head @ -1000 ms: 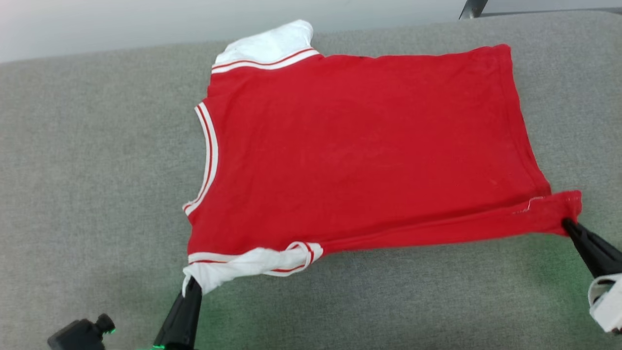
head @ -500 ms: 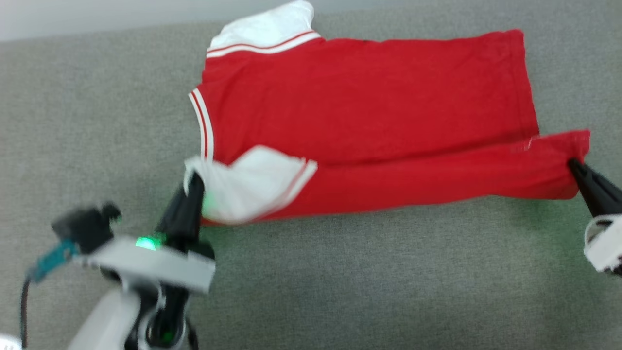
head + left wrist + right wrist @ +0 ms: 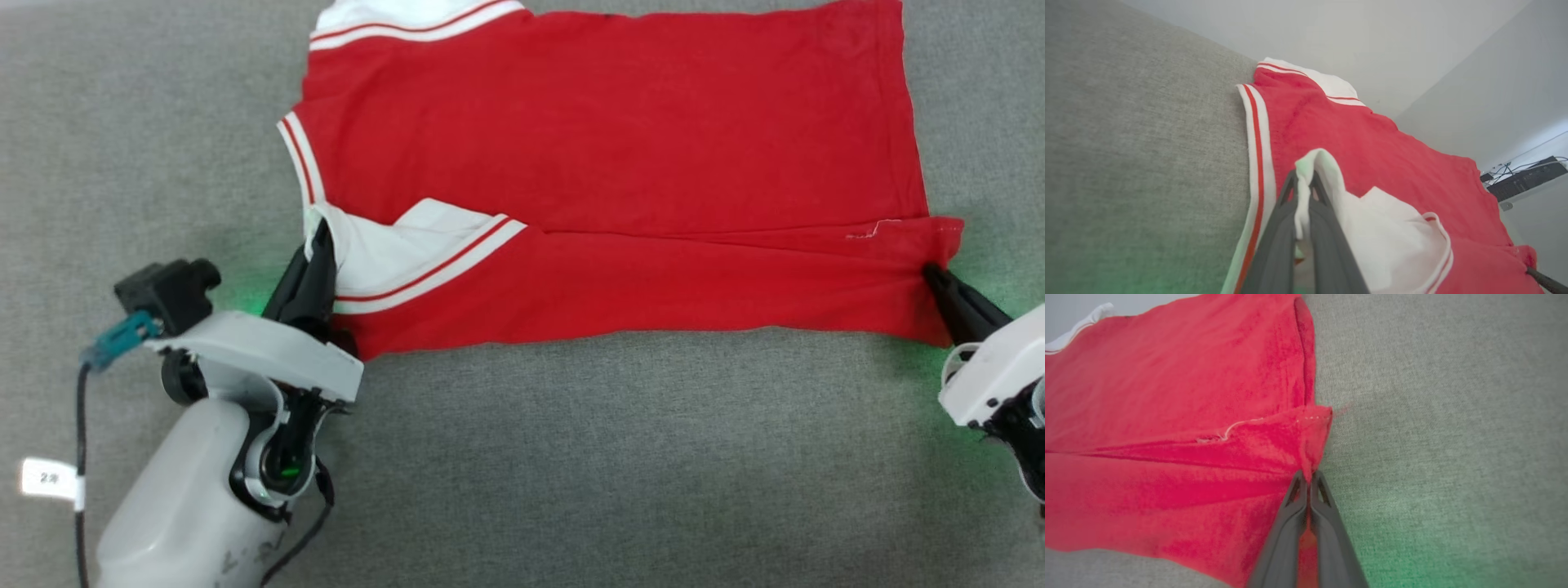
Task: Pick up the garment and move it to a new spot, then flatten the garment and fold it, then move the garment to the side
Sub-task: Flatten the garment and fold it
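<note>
- Head view: the garment [image 3: 612, 139], a soft red jersey shirt with white sleeves and red-striped white trim, lies spread on the flat grey woven fabric surface [image 3: 571, 457]. Its neck is toward my left and its hem toward my right. The near long edge is turned over onto the body as a red band, so I judge the 1st lengthwise fold is in hand.
- Head view: my left gripper [image 3: 321, 237], with 2 long dark fingers, is clenched on the near white sleeve [image 3: 392, 253] just beside the neckline. My right gripper [image 3: 932, 274] is clamped on the near hem corner [image 3: 939, 241]. I hold the 2 ends so the edge between them stays taut and the flap lands straight rather than bunching.
- Left wrist view: my fingers pinch a ridge of white sleeve cloth that stands up between them. The rest of the sleeve drapes loosely over the red body, and the striped neck trim [image 3: 1257, 134] runs just beside my fingers.
- Right wrist view: my fingers are closed tight on the red corner, which rises a little into the grip. The hem's pale stitching shows just beyond the tips, and the crease runs away across the body.
- Judgement: the sleeve looks rumpled, so letting go carelessly could leave a lump under later folds.
</note>
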{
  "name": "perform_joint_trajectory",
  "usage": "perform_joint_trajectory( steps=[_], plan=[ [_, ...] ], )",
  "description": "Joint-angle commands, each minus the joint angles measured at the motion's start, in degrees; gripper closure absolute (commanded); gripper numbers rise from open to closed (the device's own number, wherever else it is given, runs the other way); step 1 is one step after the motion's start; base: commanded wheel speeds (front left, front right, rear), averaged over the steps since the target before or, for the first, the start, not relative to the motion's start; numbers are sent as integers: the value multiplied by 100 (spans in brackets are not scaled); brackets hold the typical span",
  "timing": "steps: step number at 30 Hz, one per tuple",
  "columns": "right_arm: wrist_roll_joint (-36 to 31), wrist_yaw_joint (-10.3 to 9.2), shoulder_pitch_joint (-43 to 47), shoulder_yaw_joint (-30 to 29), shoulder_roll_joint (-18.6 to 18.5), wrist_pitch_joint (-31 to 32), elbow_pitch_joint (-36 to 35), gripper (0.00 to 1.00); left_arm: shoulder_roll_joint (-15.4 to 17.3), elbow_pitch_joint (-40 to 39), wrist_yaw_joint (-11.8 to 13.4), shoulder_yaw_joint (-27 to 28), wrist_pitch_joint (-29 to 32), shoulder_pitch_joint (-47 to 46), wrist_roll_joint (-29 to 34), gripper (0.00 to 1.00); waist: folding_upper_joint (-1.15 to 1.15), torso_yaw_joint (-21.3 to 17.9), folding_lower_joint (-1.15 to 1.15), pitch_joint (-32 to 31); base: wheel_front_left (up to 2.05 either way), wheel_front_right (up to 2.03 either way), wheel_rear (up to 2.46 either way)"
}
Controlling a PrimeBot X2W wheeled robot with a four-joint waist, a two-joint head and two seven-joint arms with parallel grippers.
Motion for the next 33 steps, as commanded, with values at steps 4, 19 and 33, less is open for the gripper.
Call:
perform_joint_trajectory(
  steps=[4, 19, 33],
  plan=[
    [55, -9, -117, 139, 1, -118, 202, 100, 123, 625, 50, -239, 140, -23, 265, 100, 0, -54, 0, 82, 0, 0, 0],
    [125, -8, -55, 567, -199, -487, 260, 0, 340, 734, 10, -459, 174, -171, 585, 0, 0, 83, 0, -360, 0, 0, 0],
    [38, -8, 326, 340, -86, -364, -316, 0, 1857, -1595, 1012, -830, 2673, 195, 733, 0, 0, 171, 0, -863, 0, 0, 0]
  ],
)
